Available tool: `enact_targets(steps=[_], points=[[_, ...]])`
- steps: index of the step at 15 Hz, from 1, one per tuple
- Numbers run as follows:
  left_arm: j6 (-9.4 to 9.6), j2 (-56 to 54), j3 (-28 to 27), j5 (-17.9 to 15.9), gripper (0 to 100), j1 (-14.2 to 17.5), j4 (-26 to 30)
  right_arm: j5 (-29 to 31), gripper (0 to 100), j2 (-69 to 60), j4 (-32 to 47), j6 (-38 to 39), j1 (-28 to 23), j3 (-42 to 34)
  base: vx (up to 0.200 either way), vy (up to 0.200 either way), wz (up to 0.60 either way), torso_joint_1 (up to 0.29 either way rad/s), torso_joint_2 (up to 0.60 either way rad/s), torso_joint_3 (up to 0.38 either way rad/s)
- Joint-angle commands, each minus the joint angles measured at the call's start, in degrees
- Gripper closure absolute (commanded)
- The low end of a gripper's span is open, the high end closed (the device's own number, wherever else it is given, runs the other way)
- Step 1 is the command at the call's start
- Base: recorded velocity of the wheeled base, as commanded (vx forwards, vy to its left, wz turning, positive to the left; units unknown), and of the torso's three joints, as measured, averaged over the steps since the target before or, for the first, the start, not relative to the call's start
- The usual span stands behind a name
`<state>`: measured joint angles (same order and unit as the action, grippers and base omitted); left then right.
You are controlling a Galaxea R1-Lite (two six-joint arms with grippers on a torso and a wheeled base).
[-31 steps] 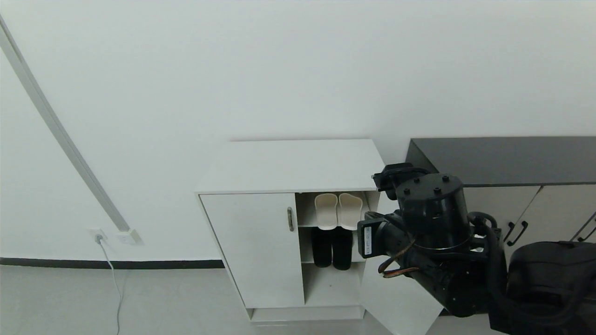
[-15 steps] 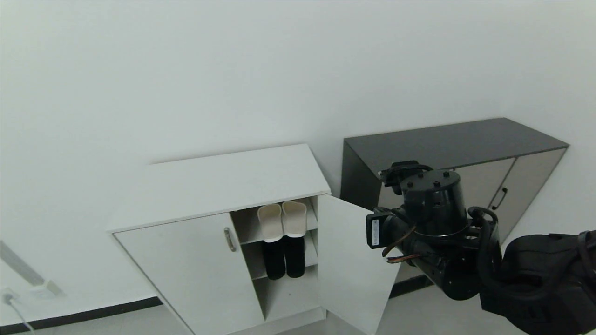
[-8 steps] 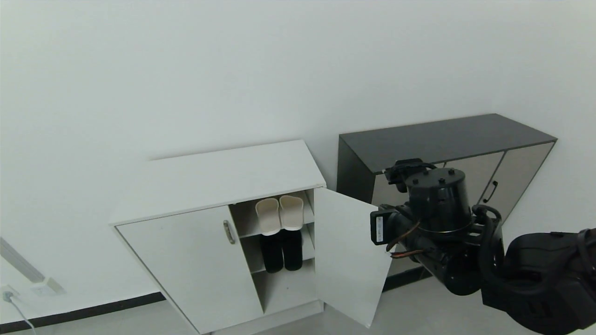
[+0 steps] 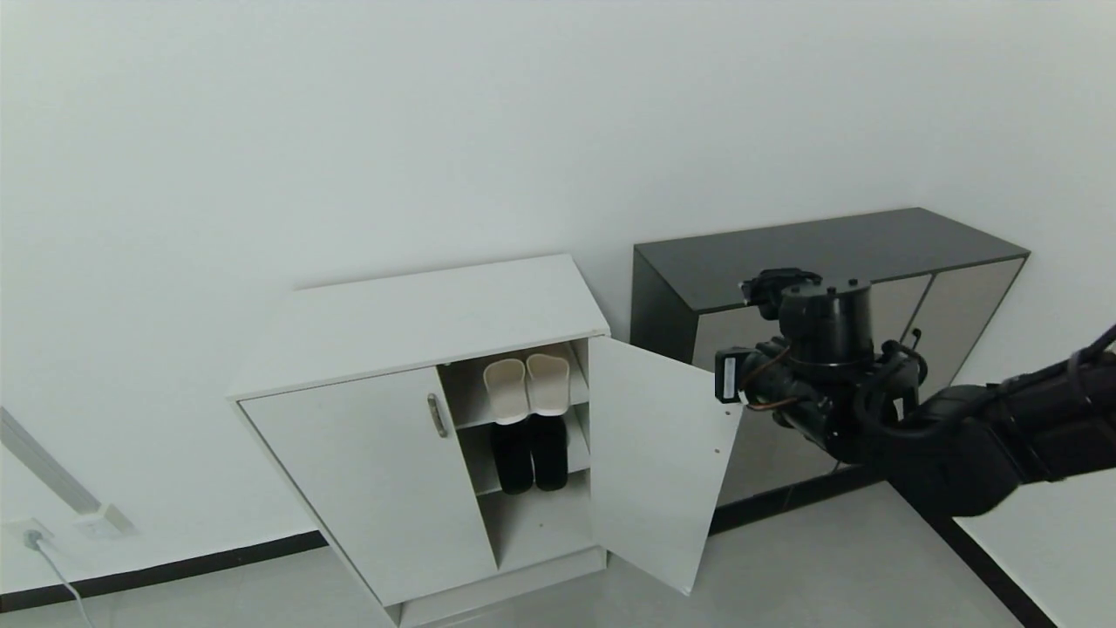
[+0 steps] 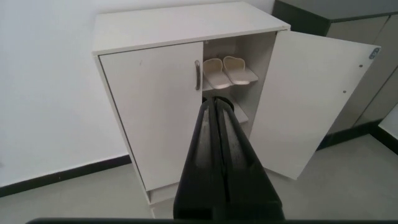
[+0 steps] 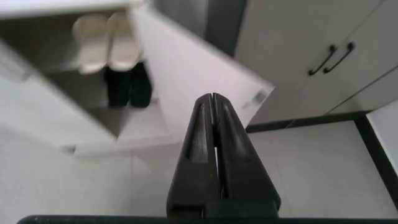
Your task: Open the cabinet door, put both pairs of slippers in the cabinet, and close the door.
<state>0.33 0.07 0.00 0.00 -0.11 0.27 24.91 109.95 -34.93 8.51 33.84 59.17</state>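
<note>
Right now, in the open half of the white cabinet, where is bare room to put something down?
The bottom compartment, under the black slippers and beside the open door, is bare. The cabinet top is bare too. Crowded: the cream slippers take the top shelf, the black pair the middle shelf, leaving narrow strips beside them.

We count one cabinet [image 4: 418,314] with two doors: one shut door [image 4: 375,480], one open door [image 4: 658,453]. One handle [image 4: 433,415]. Three compartments [image 4: 540,523] in the open half. Four slippers [image 4: 506,390] in two pairs: one white pair [image 4: 526,388], one black pair [image 4: 526,453]. One sideboard [image 4: 828,240], two dark handles [image 6: 336,57] on it. Two wall sockets [image 4: 105,522], one cable [image 4: 59,571]. Two grippers: left gripper [image 5: 216,109], right gripper [image 6: 213,99].
</note>
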Motion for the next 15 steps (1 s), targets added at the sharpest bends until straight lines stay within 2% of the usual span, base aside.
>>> enact_targets(steps=[1, 4, 7, 14, 15], points=[[0.02, 0.0, 0.0, 0.0, 100, -0.1, 0.0, -2.4, 100, 7.6, 1.7, -0.2, -6.1, 8.1, 0.0, 0.0, 0.0, 0.0, 0.0, 0.0], [0.02, 0.0, 0.0, 0.0, 100, -0.1, 0.0, -6.4, 100, 11.4, 7.6, 0.2, -9.6, 15.7, 0.0, 0.0, 0.0, 0.0, 0.0, 0.0], [0.02, 0.0, -0.1, 0.0, 100, -0.1, 0.0, -6.6, 100, 16.2, 8.2, 0.2, -11.2, 20.7, 0.0, 0.0, 0.0, 0.0, 0.0, 0.0], [0.02, 0.0, 0.0, 0.0, 100, -0.1, 0.0, -9.0, 100, 20.8, 7.4, 1.6, -12.9, 23.6, 0.0, 0.0, 0.0, 0.0, 0.0, 0.0], [0.02, 0.0, -0.1, 0.0, 100, -0.1, 0.0, -10.8, 100, 21.4, 6.9, 2.4, -13.4, 24.1, 0.0, 0.0, 0.0, 0.0, 0.0, 0.0]])
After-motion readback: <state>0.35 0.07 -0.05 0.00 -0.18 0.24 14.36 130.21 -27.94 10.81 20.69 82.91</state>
